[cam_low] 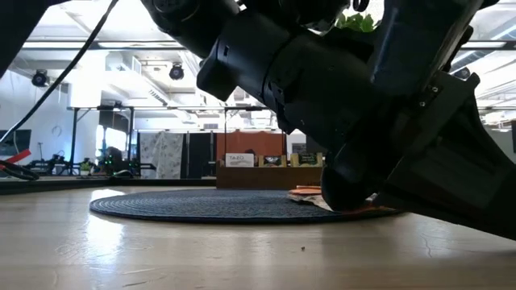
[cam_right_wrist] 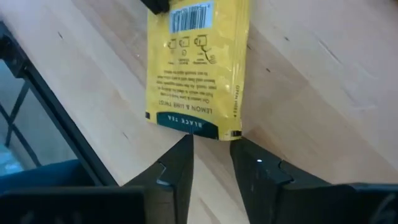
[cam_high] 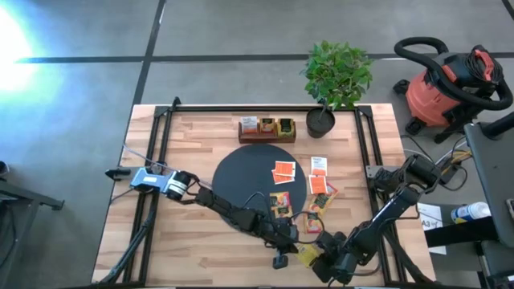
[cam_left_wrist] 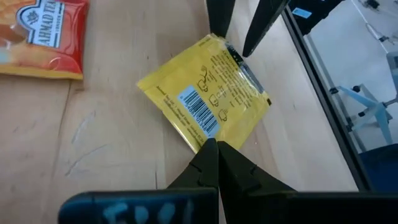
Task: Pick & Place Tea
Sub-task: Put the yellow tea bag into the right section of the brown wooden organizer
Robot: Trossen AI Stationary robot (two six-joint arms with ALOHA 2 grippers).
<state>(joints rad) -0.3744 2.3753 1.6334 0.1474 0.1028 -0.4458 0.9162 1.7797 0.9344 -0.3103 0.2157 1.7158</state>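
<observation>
sachet: yellow tea sachet (cam_left_wrist: 205,93), flat on desk (cam_high: 193,249) nr front edge
handling: prob light, thin, slippery; pinch an edge
left gripper (cam_left_wrist: 214,146): fingers closed, touching sachet edge
right gripper (cam_right_wrist: 211,152): fingers narrow gap, at opp. end, empty

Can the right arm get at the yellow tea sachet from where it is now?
Probably yes. The right pincer is open, its fingertips right at the dark end of the yellow sachet lying flat on the table. The left pincer pins the opposite corner, leaving that end free.

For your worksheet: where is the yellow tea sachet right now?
The yellow sachet lies flat on the table's near edge, right of centre, between the left gripper and right gripper.
</observation>
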